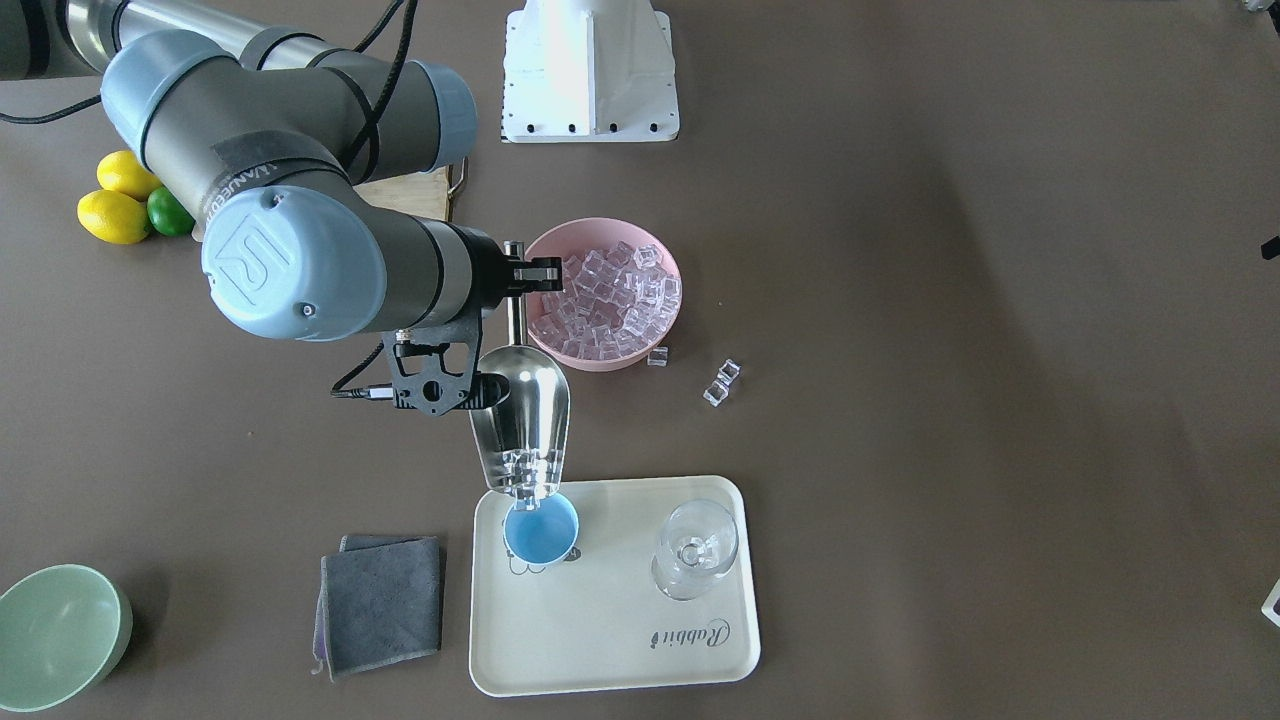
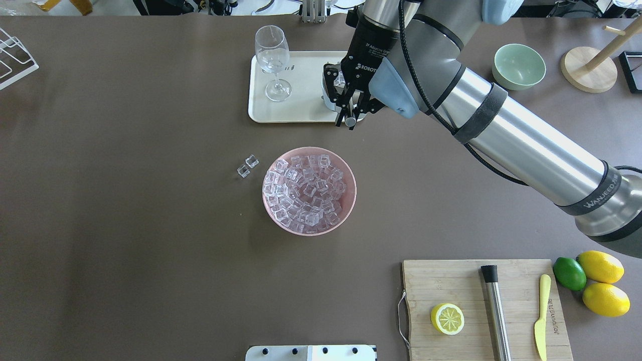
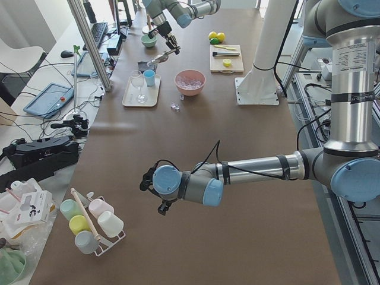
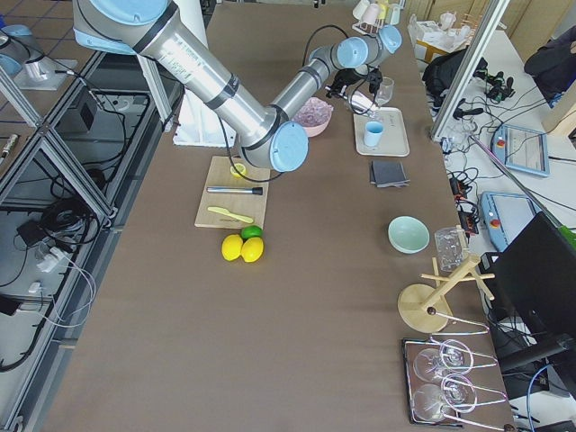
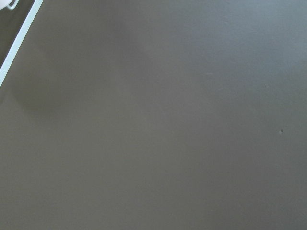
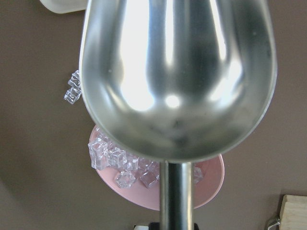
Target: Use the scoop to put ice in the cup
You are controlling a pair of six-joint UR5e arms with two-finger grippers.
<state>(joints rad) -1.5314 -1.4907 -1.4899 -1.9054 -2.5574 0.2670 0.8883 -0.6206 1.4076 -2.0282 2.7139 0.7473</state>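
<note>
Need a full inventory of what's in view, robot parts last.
stainless-steel scoop: 1, silver, tipped over the cup, cubes at its mouth
small light-blue cup: 1, blue, on the tray
ice cubes: many, clear, in the pink bowl; three loose on the table near it
round pink bowl: 1, pink, mid-table
cream rectangular tray: 1, cream, far side
stemmed glass: 1, clear, on tray
folded cloth: 1, grey, beside tray
pale green bowl: 1, past the cloth
wooden cutting board: 1, tan, carrying half lemon, black-tipped steel rod, yellow knife
lemons: 2, yellow, beside board
lime: 1, green, with them
right gripper: shut on scoop handle
left arm: over bare table, gripper state unclear
</note>
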